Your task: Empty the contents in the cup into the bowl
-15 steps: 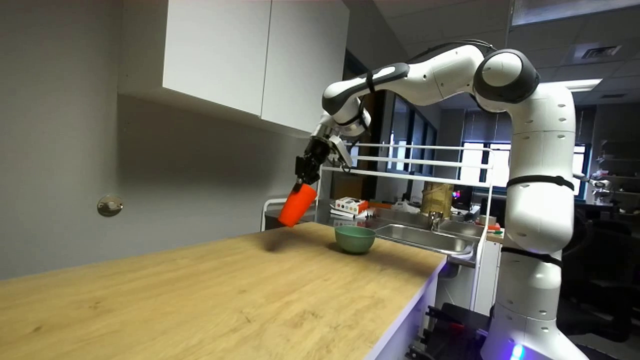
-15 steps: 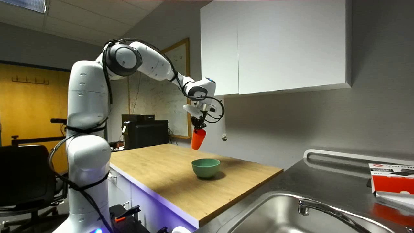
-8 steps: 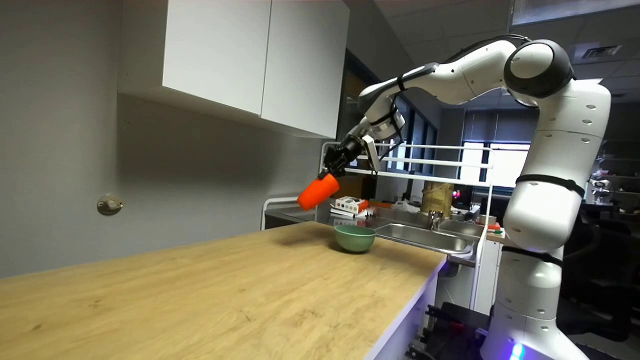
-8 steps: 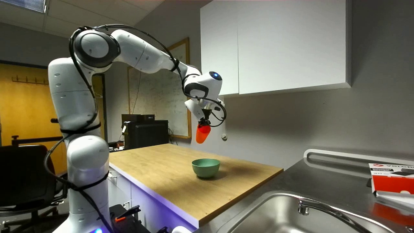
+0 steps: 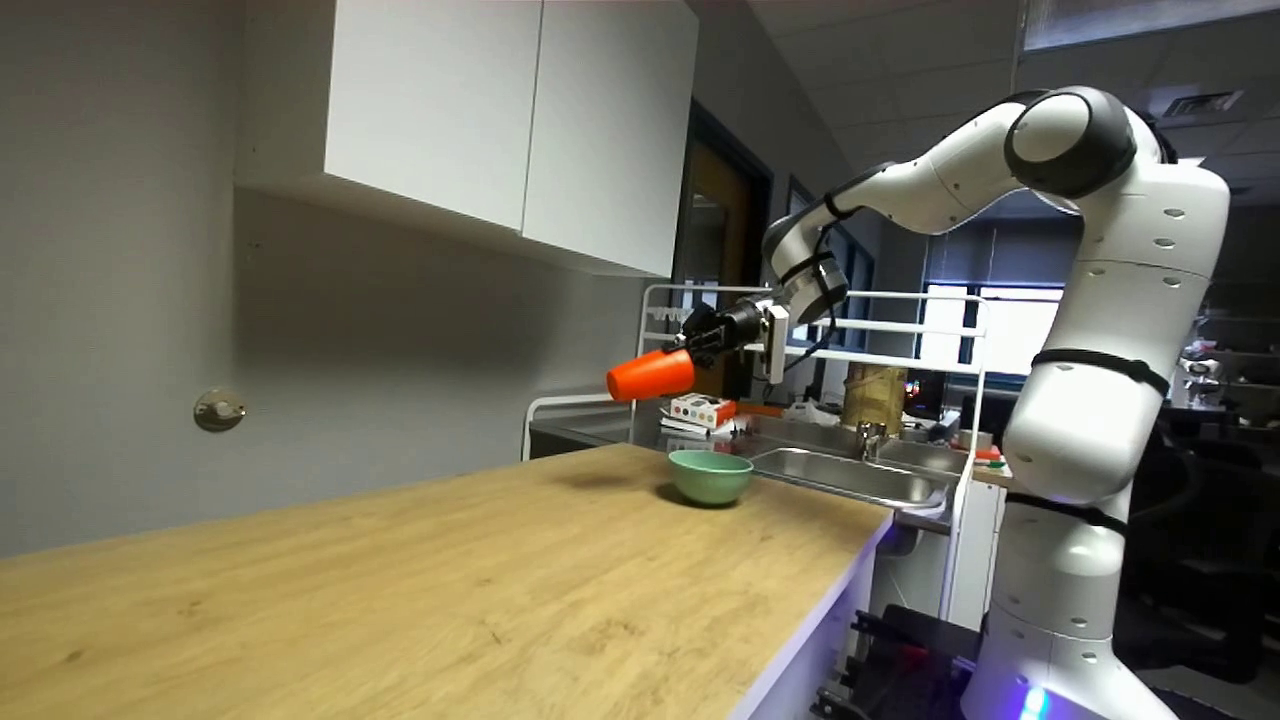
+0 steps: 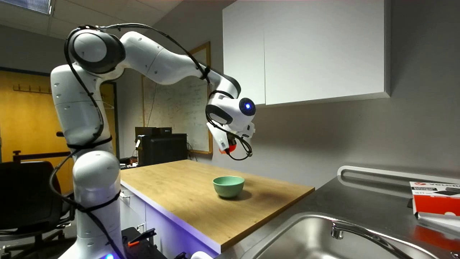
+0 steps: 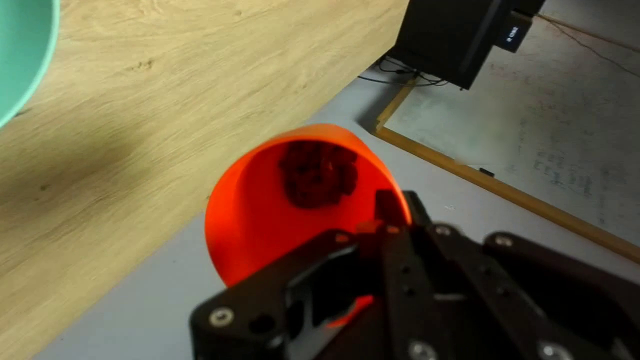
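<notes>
The orange-red cup (image 5: 650, 376) is tipped nearly level above the counter, its mouth facing back toward the arm. In an exterior view, only a sliver of the cup (image 6: 233, 148) shows behind the wrist. My gripper (image 7: 392, 212) is shut on the cup's rim, one finger inside and one outside. In the wrist view, dark pieces (image 7: 318, 175) lie at the bottom inside the cup (image 7: 260, 200). The green bowl (image 5: 710, 478) stands upright on the counter, below the cup; it also shows in an exterior view (image 6: 229, 187) and at the wrist view's upper-left edge (image 7: 22, 55).
The wooden counter (image 5: 450, 580) carries the bowl near its sink end. A sink (image 6: 309, 237) with a tap adjoins it. White wall cabinets (image 5: 440, 110) hang above the counter. A white metal rack (image 5: 900, 360) stands behind, between counter and arm. A red-and-white box (image 6: 436, 199) lies beyond the sink.
My gripper has drawn back toward the arm's base and risen, carrying the cup. The cup has turned from steeply tilted to nearly level. The bowl has stayed in place.
</notes>
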Controlling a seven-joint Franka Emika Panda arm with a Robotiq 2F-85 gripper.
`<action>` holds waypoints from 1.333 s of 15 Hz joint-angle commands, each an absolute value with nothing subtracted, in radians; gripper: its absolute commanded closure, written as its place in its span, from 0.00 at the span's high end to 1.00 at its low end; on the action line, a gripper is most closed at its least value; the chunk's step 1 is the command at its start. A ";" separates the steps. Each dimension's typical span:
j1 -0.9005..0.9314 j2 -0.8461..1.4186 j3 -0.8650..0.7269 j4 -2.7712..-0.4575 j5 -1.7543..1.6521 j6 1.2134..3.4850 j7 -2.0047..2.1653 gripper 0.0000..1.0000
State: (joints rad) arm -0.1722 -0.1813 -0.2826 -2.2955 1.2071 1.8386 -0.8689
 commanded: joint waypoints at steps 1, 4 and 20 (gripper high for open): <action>-0.215 -0.133 -0.311 -2.315 1.291 1.722 -0.970 0.04; -0.254 -0.079 -0.325 -2.337 1.321 1.637 -1.026 0.04; -0.361 0.256 -0.334 -2.300 1.522 1.096 -1.188 0.04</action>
State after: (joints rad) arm -0.3517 0.2063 -0.3393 -2.3412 1.4902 1.1757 -1.1763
